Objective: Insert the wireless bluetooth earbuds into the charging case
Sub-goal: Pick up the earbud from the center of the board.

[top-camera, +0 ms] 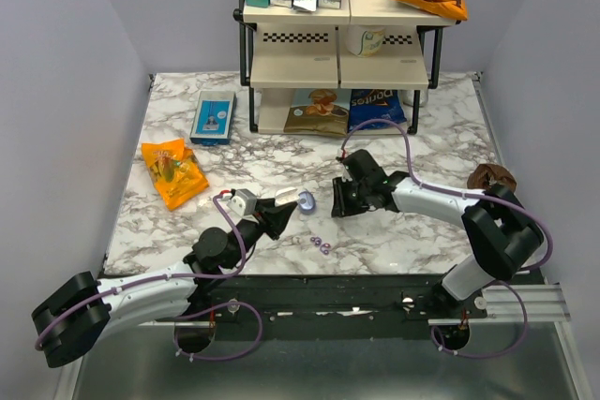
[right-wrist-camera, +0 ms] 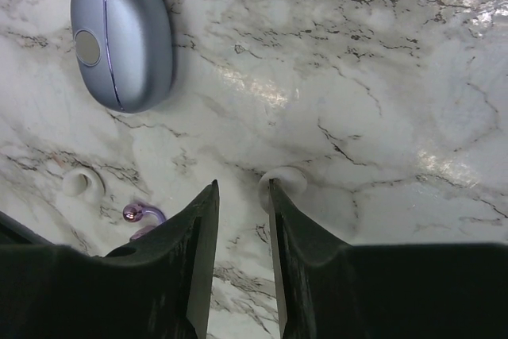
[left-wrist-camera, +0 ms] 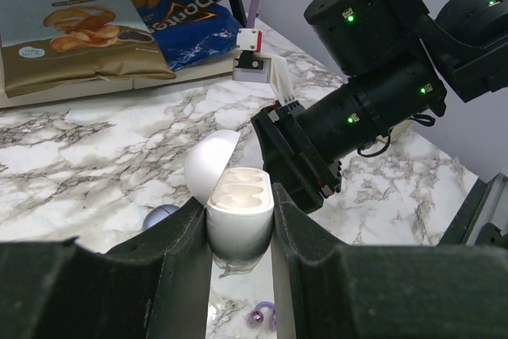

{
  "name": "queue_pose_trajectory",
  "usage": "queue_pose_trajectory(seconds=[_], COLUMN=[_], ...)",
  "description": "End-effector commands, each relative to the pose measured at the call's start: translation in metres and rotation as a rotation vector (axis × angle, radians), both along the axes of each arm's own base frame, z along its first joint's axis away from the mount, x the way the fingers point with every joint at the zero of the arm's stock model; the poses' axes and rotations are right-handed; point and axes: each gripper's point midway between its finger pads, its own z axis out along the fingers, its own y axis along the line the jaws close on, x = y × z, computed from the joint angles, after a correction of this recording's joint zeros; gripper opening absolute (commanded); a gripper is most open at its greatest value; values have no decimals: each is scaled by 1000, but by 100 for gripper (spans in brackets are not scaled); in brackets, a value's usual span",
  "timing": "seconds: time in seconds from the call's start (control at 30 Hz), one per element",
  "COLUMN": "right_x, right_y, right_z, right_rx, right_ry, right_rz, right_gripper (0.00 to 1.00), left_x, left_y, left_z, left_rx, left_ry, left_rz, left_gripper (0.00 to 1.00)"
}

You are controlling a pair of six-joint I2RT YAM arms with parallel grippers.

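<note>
The lavender-blue charging case [right-wrist-camera: 121, 37] lies shut on the marble table; it also shows in the top view [top-camera: 307, 200] and the left wrist view [left-wrist-camera: 163, 214]. The purple earbuds [top-camera: 321, 245] lie together near the front edge, and are seen in the left wrist view [left-wrist-camera: 266, 315]; one shows in the right wrist view [right-wrist-camera: 143, 213]. My left gripper [left-wrist-camera: 240, 232] is shut on a white oval case [left-wrist-camera: 238, 212] with its lid open, held above the table. My right gripper [right-wrist-camera: 242, 188] is slightly open and empty, low over the table, with a white bud [right-wrist-camera: 286, 179] at its right fingertip.
Another white bud [right-wrist-camera: 83, 182] lies left of the right gripper. An orange snack bag [top-camera: 173, 172] and a blue box [top-camera: 214, 116] are at the left. A shelf rack [top-camera: 337, 44] with snack bags stands at the back. A brown item [top-camera: 491, 176] lies at the right edge.
</note>
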Motion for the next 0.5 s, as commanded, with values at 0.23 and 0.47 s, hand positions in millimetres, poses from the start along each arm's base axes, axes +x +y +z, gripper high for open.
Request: queue_pose_trajectory(seconds=[0.23,0.47], right_x=[-6,-5], right_y=[-26,-38], right_z=[-16,-19], right_rx=[-103,-148], right_ry=[-5,-16], right_rz=[-60,-103], right_gripper=[41,37], left_x=[-1,-2], left_y=[5,4], left_z=[-12,-11], left_rx=[6,2], left_ry=[17,22], left_rz=[13,7], left_gripper=[0,0])
